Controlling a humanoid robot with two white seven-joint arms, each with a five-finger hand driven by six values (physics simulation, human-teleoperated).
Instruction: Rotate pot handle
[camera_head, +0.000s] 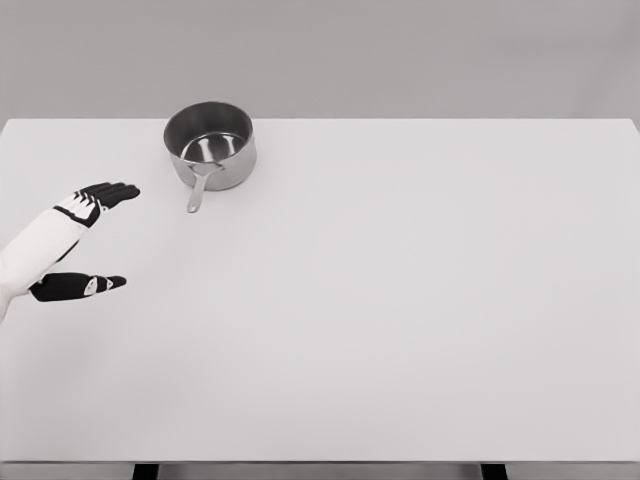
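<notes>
Left hand (88, 240) hovers at the frame's left edge, fingers spread wide and holding nothing. Across the white table (400, 320), broad bare room lies right and below. Up and right of the hand sits the steel saucepan (210, 145), near the far edge; its handle (197, 192) points toward the viewer, slightly leftward.

Single head view, high above near edge of white table (400, 330), looking down and forward. Whole tabletop inside frame, grey backdrop beyond far edge. Moderate distance; no second view to overlap.
</notes>
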